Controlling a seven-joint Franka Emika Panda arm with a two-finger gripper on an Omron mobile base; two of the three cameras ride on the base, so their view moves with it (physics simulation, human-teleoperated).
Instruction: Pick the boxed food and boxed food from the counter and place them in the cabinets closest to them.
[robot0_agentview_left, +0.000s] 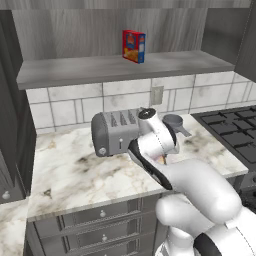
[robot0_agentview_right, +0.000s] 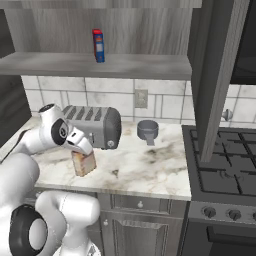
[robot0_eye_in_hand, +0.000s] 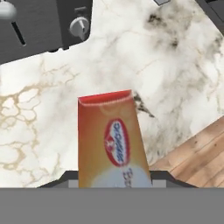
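The tan-brown carton (robot0_agentview_right: 83, 163) with its reddish top stands near the front edge of the marble table (robot0_agentview_right: 145, 170), tilted slightly, at about 6 o'clock from the toaster's (robot0_agentview_right: 95, 125) knob end. In the hand view the same carton (robot0_eye_in_hand: 113, 140) runs from the centre down to 6 o'clock, its oval logo facing the camera and its lower part sitting between the two dark finger tips, so the jaws are clenched on it from both sides; the gripper (robot0_agentview_right: 86, 151) reaches down onto it from the white arm at 9 o'clock in the right base view. Whether the carton's base touches the table I cannot tell. The red carton with blue and yellow print (robot0_agentview_left: 134, 46) stands upright on the grey shelf board (robot0_agentview_left: 75, 70) of the wall cabinet, at 12 o'clock above the toaster. Just beside the toaster, at its 3 o'clock in the right base view, a small grey measuring cup (robot0_agentview_right: 148, 131) sits on the table near the tiled wall. The black gas stove (robot0_agentview_right: 225, 170) adjoins the table further toward 3 o'clock.
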